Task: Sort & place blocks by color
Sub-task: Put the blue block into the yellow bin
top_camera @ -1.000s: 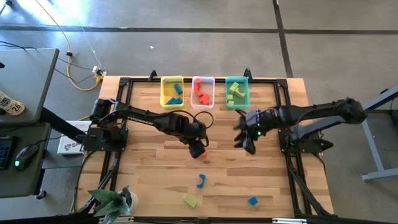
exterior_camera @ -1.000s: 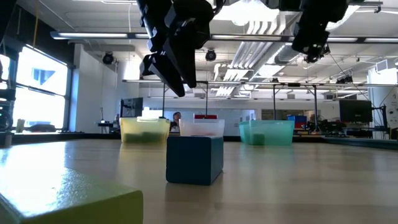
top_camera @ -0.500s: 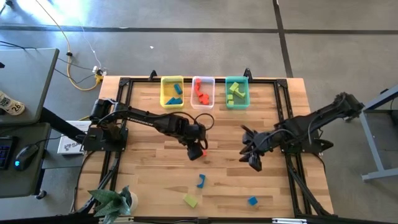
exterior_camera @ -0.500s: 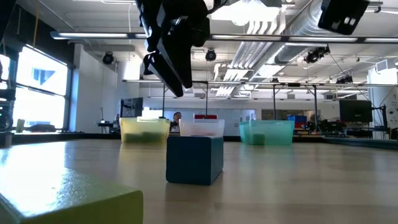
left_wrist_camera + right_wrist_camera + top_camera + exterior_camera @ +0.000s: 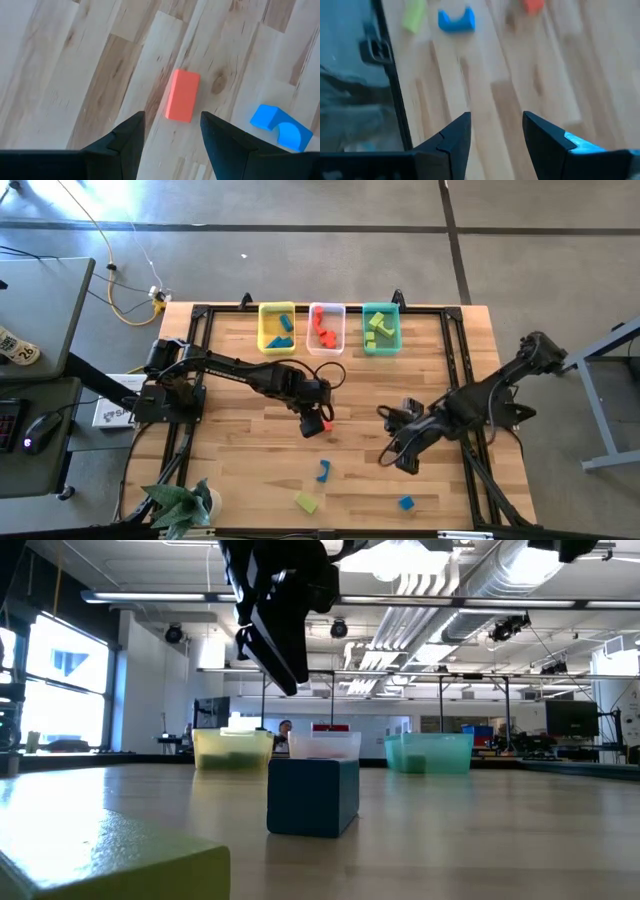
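A red-orange bar block point(image 5: 182, 95) lies flat on the wooden table near its middle. My left gripper point(image 5: 170, 131) hovers open just above it point(image 5: 315, 418), touching nothing. A blue arch block point(image 5: 322, 471), a yellow-green block point(image 5: 306, 502) and a blue cube point(image 5: 406, 503) lie toward the near edge. My right gripper point(image 5: 400, 455) hangs open over bare wood right of the middle, nothing between its fingers point(image 5: 495, 132). At the far edge stand a yellow bin point(image 5: 278, 327), a clear bin point(image 5: 326, 327) and a teal bin point(image 5: 381, 328), each with blocks inside.
A black frame point(image 5: 200, 360) runs along the table's edges and both arm bases stand at its left and right sides. A potted plant point(image 5: 180, 502) sits at the near left corner. In the low view the blue cube point(image 5: 313, 795) stands before the bins.
My right gripper has swung from near the teal bin toward the table's near edge, staying open and tipping as its arm folds back. My left gripper has kept its place over the red-orange bar and rolled a little about its own axis.
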{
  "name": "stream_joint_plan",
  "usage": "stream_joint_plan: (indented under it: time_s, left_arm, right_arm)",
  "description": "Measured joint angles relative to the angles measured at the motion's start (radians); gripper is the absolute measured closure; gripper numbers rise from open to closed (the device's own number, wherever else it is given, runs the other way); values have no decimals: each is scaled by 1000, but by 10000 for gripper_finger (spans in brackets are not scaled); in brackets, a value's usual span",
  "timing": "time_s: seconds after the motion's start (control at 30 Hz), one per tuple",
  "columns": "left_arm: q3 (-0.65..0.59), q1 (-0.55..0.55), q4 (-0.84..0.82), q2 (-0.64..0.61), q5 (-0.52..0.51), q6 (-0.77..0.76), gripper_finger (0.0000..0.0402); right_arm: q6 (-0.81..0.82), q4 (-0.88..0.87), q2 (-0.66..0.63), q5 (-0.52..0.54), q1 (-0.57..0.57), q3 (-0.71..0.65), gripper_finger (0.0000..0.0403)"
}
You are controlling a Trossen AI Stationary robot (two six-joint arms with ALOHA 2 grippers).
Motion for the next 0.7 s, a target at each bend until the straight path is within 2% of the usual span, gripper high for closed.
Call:
stream_joint_plan:
  time_s: [0.27, 0.37, 0.5, 0.7]
  left_arm:
    - [0, 0, 0, 0, 0, 16, 220]
    - [0, -1, 1, 0, 0, 16, 220]
    - [0, -1, 2, 0, 0, 16, 220]
    - [0, -1, 2, 0, 0, 14, 220]
  right_arm:
    - [59, -186, 166, -224, 54, 67, 237]
    - [60, -202, 218, -301, 81, 68, 237]
    - [39, -194, 279, -315, 134, 68, 237]
    - [-9, -188, 336, -270, 227, 68, 237]
